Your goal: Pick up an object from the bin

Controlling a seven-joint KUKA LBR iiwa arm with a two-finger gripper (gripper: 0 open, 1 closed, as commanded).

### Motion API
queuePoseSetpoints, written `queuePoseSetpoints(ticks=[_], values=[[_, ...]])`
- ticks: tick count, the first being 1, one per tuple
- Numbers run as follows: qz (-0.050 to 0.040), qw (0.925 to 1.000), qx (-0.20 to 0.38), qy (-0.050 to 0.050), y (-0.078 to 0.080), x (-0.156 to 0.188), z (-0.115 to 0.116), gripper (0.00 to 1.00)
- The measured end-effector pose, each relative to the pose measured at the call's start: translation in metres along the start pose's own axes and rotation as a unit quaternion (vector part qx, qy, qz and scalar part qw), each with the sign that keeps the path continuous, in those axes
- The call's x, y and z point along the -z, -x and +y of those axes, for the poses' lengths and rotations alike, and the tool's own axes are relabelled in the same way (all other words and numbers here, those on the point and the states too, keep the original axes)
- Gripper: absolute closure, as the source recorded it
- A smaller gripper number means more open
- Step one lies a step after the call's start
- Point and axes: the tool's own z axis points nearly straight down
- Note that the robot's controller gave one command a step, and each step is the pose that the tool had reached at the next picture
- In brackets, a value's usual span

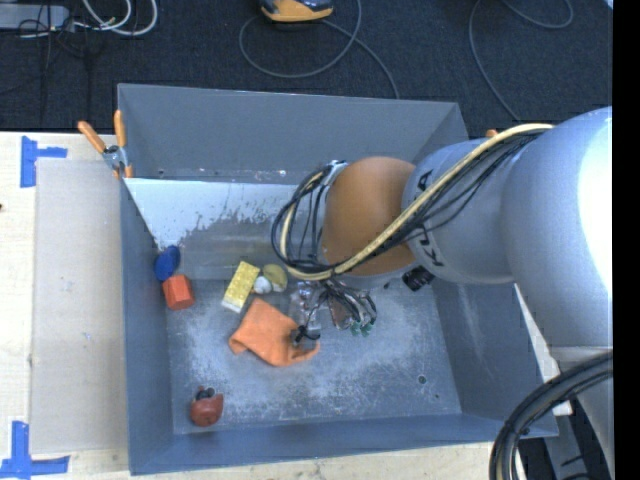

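Observation:
My gripper [303, 336] hangs below the orange wrist cover in the middle of the bin, its dark fingertips down on the right edge of an orange cloth-like piece [264, 332]. Just left of it lies a yellow block [241, 285], with a small pale green ball-like thing [273, 278] beside that. The cover and cables hide most of the gripper body.
At the bin's left wall sit a blue rounded piece [166, 262] and an orange-red cube [178, 292]. A dark red apple-shaped thing [206, 408] lies at the front left. The arm fills the right side above the bin.

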Motion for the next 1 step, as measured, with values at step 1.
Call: queuePoseSetpoints(ticks=[1], values=[[0.0, 1.0, 0.0, 0.0, 0.0, 0.0, -0.0001, 1.0]])
